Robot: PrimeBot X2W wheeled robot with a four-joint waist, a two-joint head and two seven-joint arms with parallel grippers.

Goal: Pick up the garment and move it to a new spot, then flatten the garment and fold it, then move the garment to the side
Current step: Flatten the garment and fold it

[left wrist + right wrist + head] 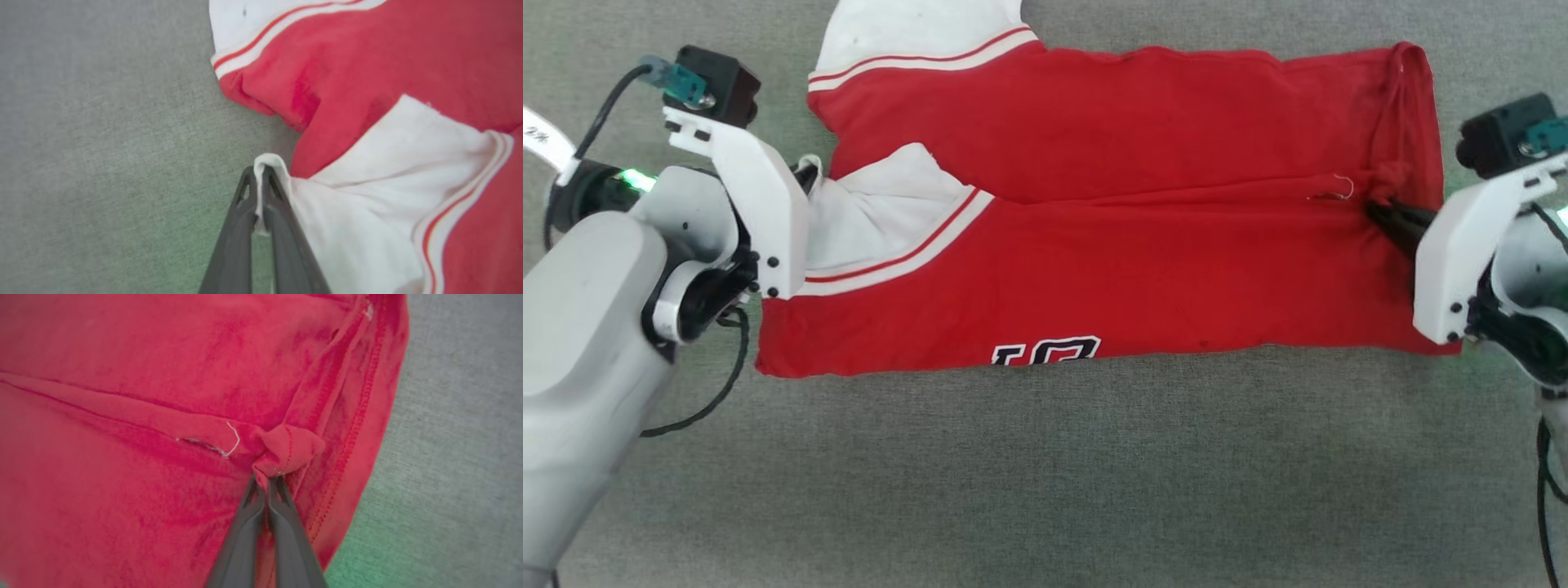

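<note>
Head view: red, white-sleeved garment (1135, 261) lies folded, left end effector (261, 170) and right end effector (267, 479) pinching it.

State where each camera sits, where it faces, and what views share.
Head view: on the robot's head, looking down at the garment on the grey surface; left arm and right arm show at its ends.
Left wrist view: on the left wrist, looking along the left jaws, shut on the white sleeve.
Right wrist view: on the right wrist, looking along the right jaws, shut on a red fold.
All three share the garment and grey surface.
</note>
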